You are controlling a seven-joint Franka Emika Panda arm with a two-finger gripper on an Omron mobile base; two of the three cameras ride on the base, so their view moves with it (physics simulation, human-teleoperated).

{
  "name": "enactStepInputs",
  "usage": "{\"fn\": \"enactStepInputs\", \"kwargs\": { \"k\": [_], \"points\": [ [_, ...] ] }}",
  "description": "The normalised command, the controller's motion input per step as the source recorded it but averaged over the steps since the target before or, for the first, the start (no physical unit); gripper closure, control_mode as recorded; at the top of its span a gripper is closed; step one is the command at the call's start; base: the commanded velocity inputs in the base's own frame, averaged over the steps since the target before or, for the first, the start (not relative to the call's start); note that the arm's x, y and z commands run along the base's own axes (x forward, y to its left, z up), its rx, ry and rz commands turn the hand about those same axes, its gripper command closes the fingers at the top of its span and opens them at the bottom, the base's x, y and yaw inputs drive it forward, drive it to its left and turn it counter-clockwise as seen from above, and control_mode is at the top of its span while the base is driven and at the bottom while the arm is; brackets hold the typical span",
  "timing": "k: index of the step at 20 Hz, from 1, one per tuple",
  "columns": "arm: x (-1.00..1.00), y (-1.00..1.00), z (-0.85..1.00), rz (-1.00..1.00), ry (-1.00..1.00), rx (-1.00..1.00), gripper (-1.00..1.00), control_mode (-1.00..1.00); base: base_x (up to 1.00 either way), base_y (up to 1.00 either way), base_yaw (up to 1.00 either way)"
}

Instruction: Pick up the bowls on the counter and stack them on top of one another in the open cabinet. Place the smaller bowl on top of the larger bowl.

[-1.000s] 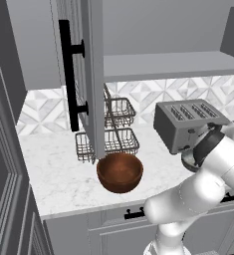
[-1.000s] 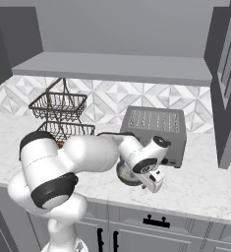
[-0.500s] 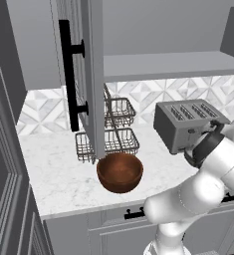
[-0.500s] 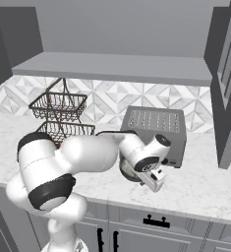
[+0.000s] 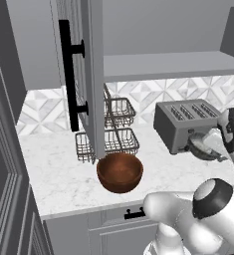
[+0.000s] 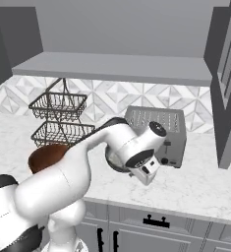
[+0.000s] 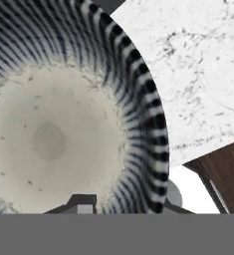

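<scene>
Bowl [image 7: 54,134] small, pale speckled inside, dark striped rim; gripper [image 7: 88,204] clamped on its rim.

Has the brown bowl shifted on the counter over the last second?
No. The larger bowl sits in front of the wire basket, below the cabinet door's edge, just as before.
</scene>
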Motion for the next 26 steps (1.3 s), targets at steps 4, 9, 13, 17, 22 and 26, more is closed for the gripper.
{"fn": "enactStepInputs", "kwargs": {
  "k": [4, 9, 13, 17, 22, 26],
  "points": [
    [0.0, 1.0, 0.34, 0.0, -0.08, -0.2, 1.0, -1.0, 0.0, 0.0, 0.0],
    [0.14, 1.0, 0.12, 0.01, 0.0, -0.25, 1.0, -1.0, 0.0, 0.0, 0.0],
    [0.37, 1.0, 0.0, 0.03, 0.0, -0.2, 1.0, -1.0, 0.0, 0.0, 0.0],
    [0.61, 1.0, 0.0, 0.01, 0.1, -0.1, 1.0, -1.0, 0.0, 0.0, 0.0],
    [0.66, 1.0, 0.0, 0.0, 0.26, -0.01, 1.0, -1.0, 0.0, 0.0, 0.0],
    [0.29, 0.84, -0.01, 0.04, 0.13, 0.0, 1.0, -1.0, 0.0, 0.0, 0.0]
  ]
}}
